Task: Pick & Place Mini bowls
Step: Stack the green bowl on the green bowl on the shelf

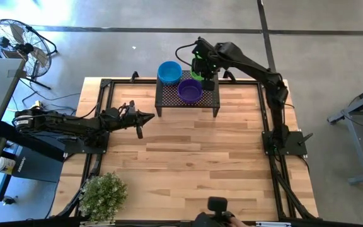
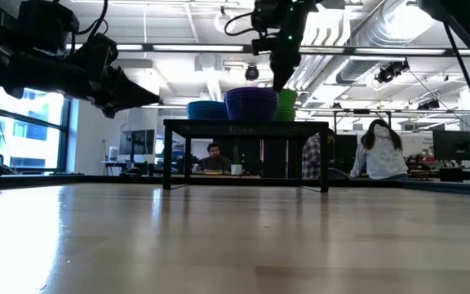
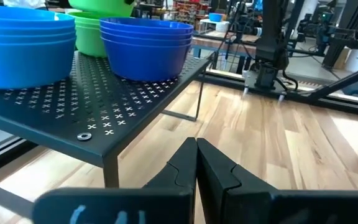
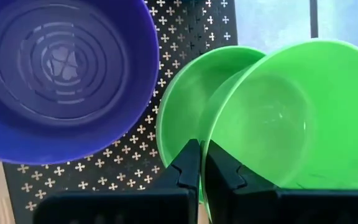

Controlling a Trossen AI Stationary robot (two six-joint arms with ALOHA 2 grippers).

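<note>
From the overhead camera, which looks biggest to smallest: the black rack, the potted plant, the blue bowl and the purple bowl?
1. black rack, clearly the widest.
2. potted plant, smaller than the rack, larger than either bowl.
3. blue bowl and purple bowl: they look about alike, so I would not rank one over the other.

From above, my wooden table is evenly and brightly lit, while daylight washes the concrete floor pale at the upper left. Seen from table height, ceiling strip lights and the window glare behind me, so my arms turn to dark silhouettes and the near tabletop blurs. At my right wrist, the green bowl glows softly; my fingers are out of focus
</note>
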